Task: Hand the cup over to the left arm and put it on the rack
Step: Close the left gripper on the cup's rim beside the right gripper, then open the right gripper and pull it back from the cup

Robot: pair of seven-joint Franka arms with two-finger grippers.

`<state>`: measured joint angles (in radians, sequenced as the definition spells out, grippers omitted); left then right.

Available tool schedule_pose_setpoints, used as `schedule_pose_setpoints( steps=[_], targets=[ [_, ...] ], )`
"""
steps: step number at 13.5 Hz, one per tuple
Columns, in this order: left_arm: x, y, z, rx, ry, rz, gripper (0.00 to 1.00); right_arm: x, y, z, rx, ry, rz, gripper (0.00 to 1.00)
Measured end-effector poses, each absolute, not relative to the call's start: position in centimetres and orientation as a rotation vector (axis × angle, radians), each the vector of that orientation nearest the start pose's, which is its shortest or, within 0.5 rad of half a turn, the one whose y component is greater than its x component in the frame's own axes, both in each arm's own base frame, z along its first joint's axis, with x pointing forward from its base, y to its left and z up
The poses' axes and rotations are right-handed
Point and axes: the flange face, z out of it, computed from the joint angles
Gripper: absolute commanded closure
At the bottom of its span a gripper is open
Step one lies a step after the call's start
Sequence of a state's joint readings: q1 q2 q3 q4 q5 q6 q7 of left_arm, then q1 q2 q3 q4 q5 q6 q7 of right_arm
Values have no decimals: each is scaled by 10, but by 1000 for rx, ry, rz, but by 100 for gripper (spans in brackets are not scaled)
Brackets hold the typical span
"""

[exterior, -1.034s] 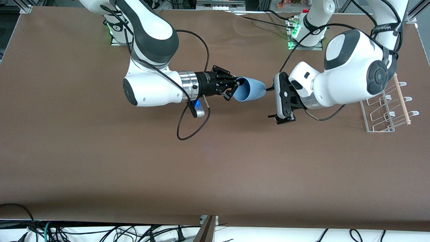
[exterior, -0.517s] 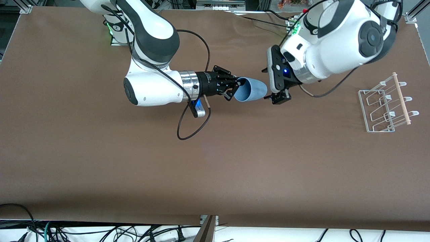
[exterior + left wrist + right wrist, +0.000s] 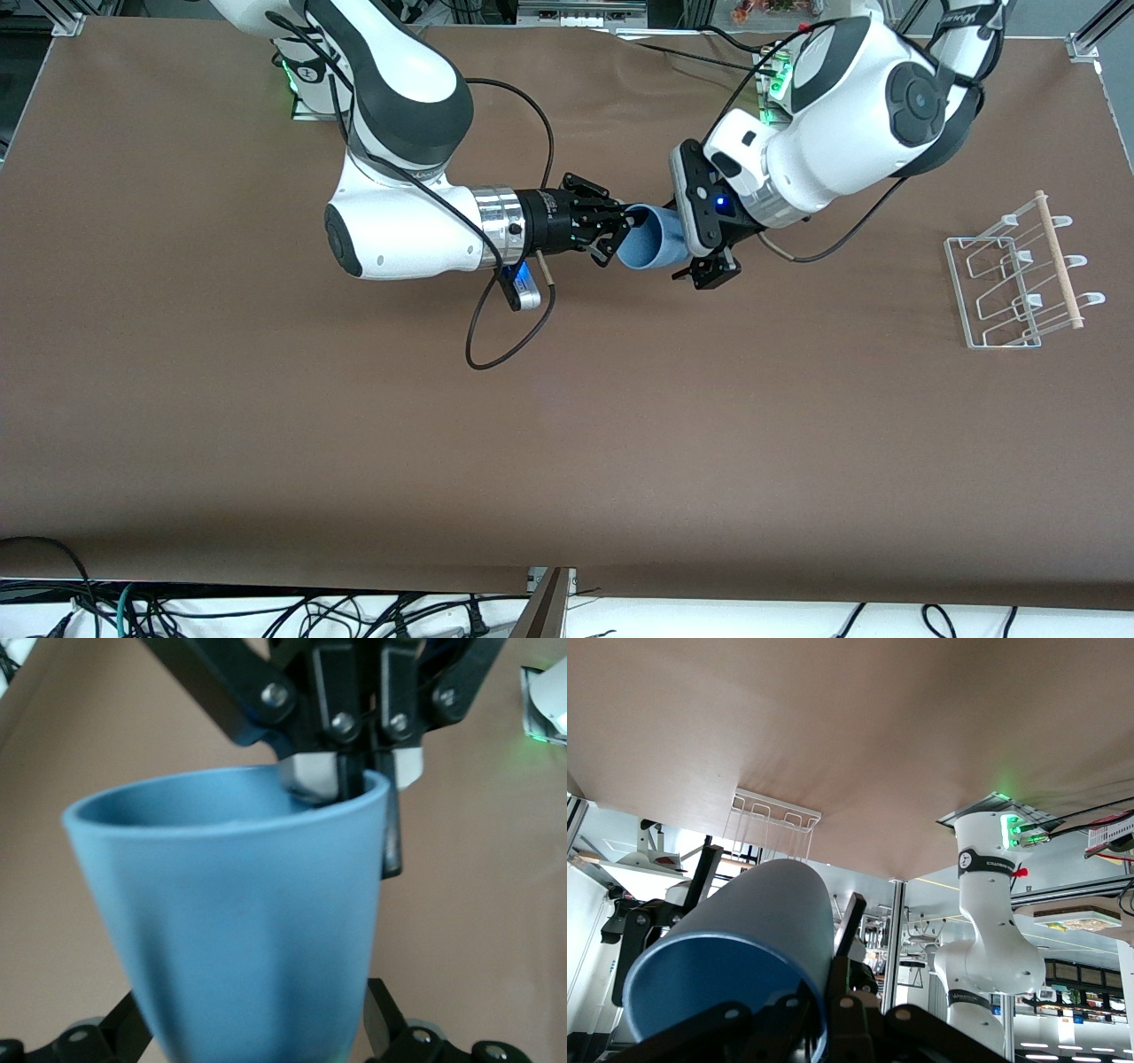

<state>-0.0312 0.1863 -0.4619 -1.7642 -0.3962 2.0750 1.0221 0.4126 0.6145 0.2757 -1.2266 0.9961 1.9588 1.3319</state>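
Note:
The light-blue cup lies on its side in the air over the middle of the table. My right gripper is shut on its rim, one finger inside and one outside. My left gripper is open and straddles the cup's base end, a finger on each side of the cup; I cannot tell if they touch it. The right wrist view shows the cup with the left gripper's fingers beside it. The white wire rack stands at the left arm's end of the table.
The rack's wooden rod runs along its side toward the table's end. A black cable loops down from the right wrist. The left arm's base and the right arm's base stand at the table's edge farthest from the front camera.
The left arm has swung away from the rack toward the cup. Its gripper has turned and moved onto the cup's base end. The right arm and the cup have stayed still.

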Motion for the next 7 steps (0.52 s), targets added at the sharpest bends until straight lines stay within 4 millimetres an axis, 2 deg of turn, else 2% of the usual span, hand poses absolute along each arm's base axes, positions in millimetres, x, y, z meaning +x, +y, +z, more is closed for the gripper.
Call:
schedule_pose_setpoints(
  steps=[1, 2, 3, 6, 7],
  targets=[
    [550, -300, 484, -2752, 2165, -447, 24, 580, 472, 473, -1927, 1128, 1068, 100],
    [550, -302, 484, -2755, 2162, -449, 42, 581, 472, 473, -1927, 1129, 1068, 100],
    [549, -303, 485, -2765, 2150, -451, 51, 581, 472, 472, -1927, 1130, 1068, 100],
    [550, -304, 485, -2783, 2132, -453, 100, 582, 470, 473, -1925, 1131, 1067, 100],
    [550, -304, 485, -2794, 2130, -457, 100, 583, 470, 474, -1925, 1130, 1068, 100]
  ],
)
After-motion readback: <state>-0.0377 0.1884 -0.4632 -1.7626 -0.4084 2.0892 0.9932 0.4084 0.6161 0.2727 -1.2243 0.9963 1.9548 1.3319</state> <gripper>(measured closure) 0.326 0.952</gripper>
